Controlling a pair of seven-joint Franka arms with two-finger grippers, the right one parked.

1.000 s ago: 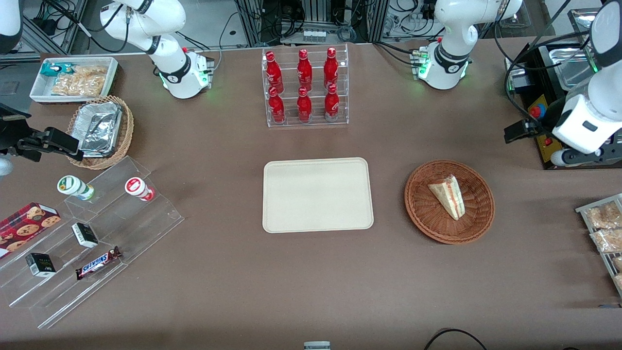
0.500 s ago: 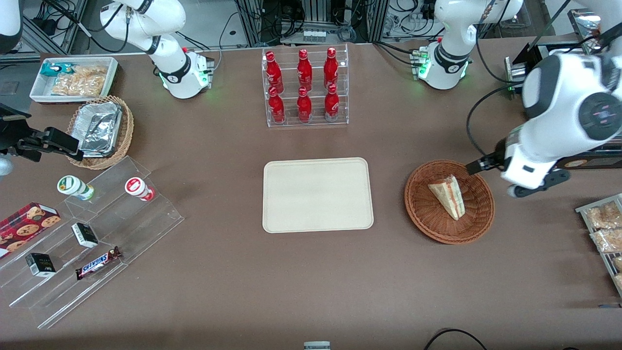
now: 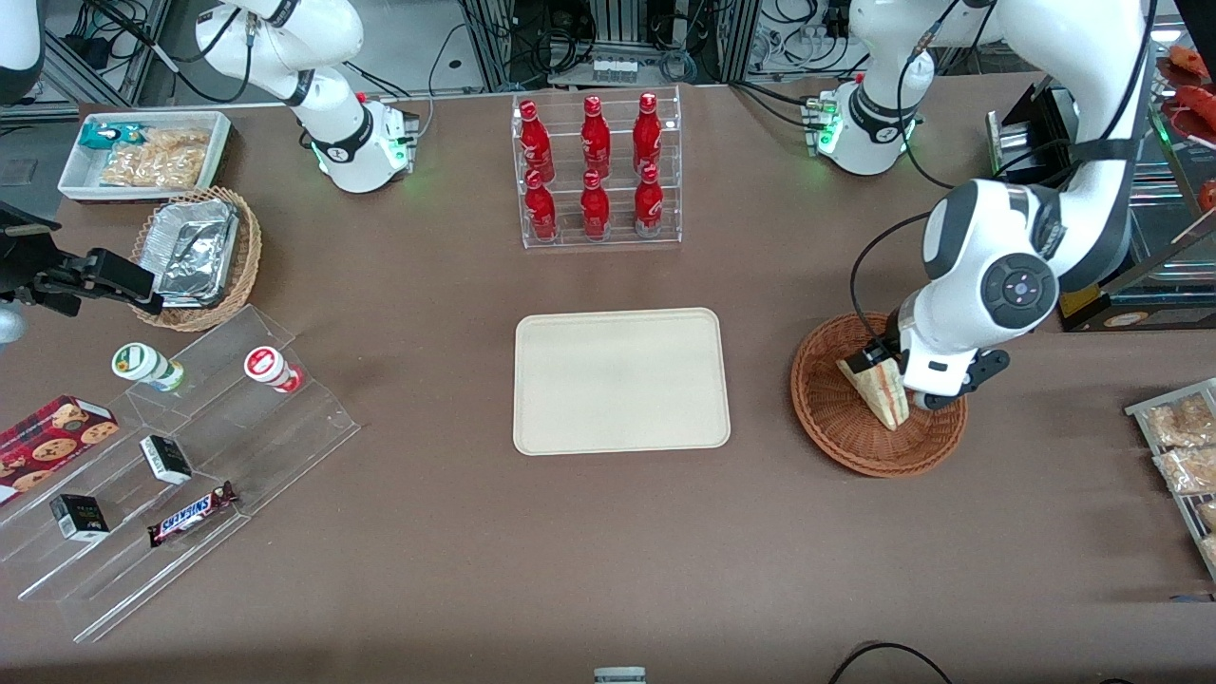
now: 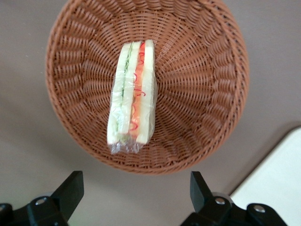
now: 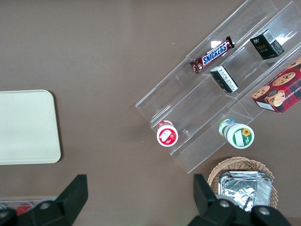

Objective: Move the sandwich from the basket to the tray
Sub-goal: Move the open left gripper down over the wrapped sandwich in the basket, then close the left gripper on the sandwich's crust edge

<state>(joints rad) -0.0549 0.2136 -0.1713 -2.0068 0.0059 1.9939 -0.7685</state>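
Nothing picked up yet: sandwich (image 4: 131, 96) lies in the basket (image 4: 214, 80), gripper (image 4: 136, 188) above it, fingers (image 4: 70, 188) spread; tray (image 3: 622, 380) beside basket waits.

Glossy white arm (image 3: 988, 275) with dark grey joint caps, black cables, black-fingered claw (image 4: 136, 193).

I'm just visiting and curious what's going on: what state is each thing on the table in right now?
sandwich: wrapped, lying in the basket, not held.
basket: holds only the sandwich.
tray: nothing on it.
hand: open, hovering above the basket.
red bottles: upright in their clear rack.
tan basket: holds foil containers.
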